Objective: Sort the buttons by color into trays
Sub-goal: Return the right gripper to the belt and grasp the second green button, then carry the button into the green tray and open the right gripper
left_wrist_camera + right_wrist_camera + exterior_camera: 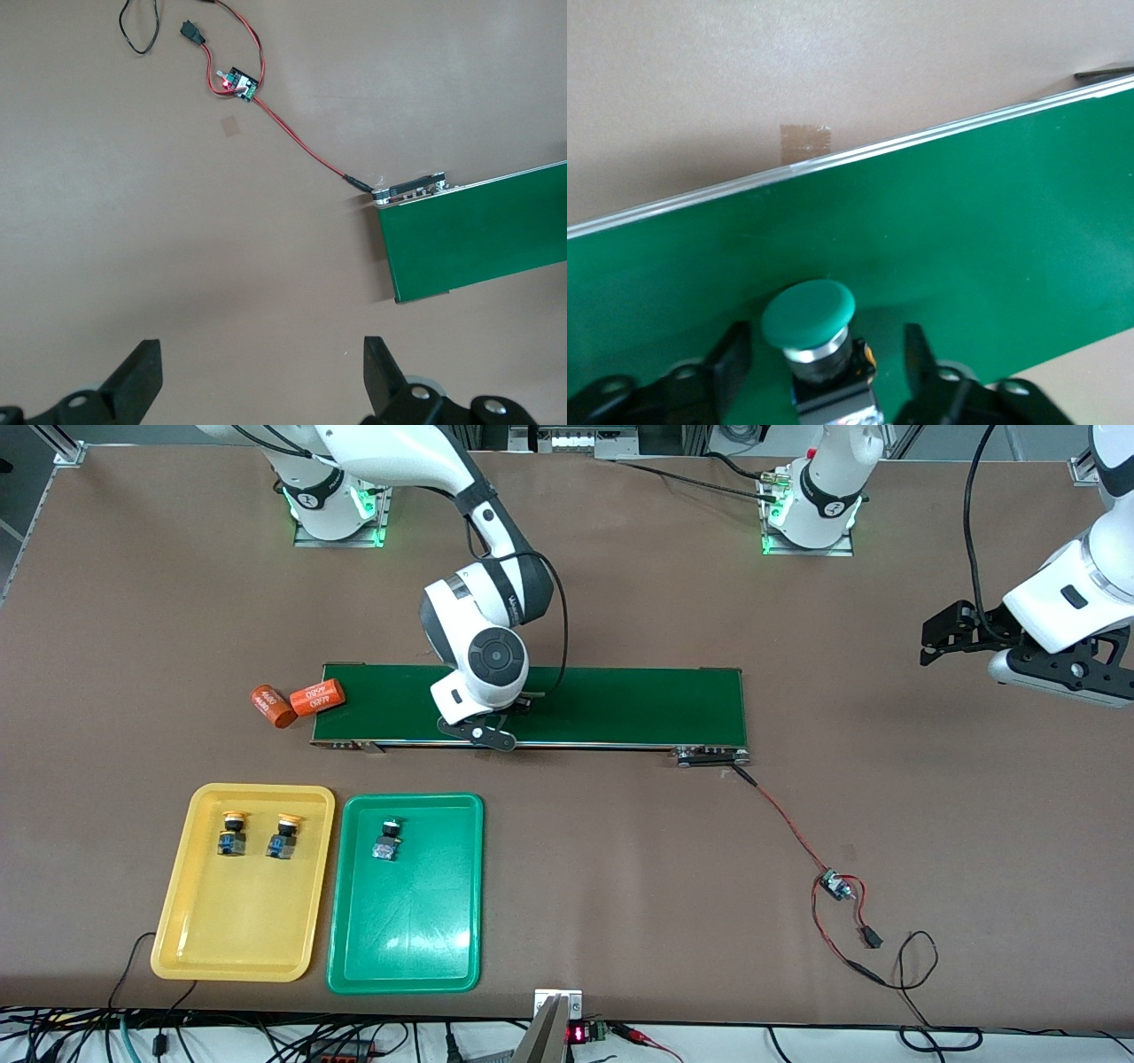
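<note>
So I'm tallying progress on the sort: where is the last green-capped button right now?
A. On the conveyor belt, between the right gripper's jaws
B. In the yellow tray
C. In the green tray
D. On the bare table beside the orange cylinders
A: the right wrist view shows the green-capped button lying on the conveyor belt between the right gripper's jaws.

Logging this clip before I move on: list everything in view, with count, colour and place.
yellow tray: one, nearest the front camera, holds two yellow-capped buttons.
green tray: one, beside it, holds one green-capped button.
conveyor belt: one, dark green, mid-table; another green-capped button on it.
orange cylinders: two, at the belt's end.
red-wired controller board: one.
right gripper: fingers flank the belt's button.
left gripper: open, waiting above bare table.
</note>
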Controlling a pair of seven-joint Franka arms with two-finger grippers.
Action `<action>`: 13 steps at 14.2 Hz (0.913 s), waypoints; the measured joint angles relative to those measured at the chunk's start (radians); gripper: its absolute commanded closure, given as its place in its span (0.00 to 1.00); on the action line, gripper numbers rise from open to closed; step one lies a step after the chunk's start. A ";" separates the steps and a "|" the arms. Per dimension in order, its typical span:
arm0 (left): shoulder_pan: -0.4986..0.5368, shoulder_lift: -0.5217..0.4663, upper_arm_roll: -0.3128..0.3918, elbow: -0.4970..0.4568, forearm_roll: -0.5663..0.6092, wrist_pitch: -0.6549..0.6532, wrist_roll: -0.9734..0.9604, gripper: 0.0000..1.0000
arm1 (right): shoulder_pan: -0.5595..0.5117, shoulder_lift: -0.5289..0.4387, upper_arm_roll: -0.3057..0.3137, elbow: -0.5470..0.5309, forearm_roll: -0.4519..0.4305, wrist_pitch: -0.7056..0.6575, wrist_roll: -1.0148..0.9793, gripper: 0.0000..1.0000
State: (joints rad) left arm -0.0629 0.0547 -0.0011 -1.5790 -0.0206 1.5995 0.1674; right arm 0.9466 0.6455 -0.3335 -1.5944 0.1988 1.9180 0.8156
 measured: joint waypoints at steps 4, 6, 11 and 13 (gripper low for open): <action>0.004 0.000 0.000 0.000 0.000 0.000 0.002 0.00 | -0.002 -0.011 0.000 -0.005 0.000 -0.015 0.000 0.84; 0.005 0.000 0.000 0.000 0.000 0.000 0.010 0.00 | -0.002 -0.011 -0.001 -0.008 -0.001 -0.021 -0.009 0.85; 0.029 0.002 0.000 -0.005 -0.004 0.025 0.058 0.00 | -0.013 -0.014 -0.006 -0.010 -0.001 -0.028 -0.065 1.00; 0.038 0.003 0.000 -0.014 -0.007 0.039 0.073 0.00 | -0.033 -0.028 -0.008 -0.006 -0.001 -0.024 -0.085 1.00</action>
State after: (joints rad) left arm -0.0245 0.0574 -0.0012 -1.5932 -0.0272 1.6387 0.2404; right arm 0.9141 0.6176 -0.3411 -1.6002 0.1981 1.8938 0.7303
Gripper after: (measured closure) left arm 0.000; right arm 0.678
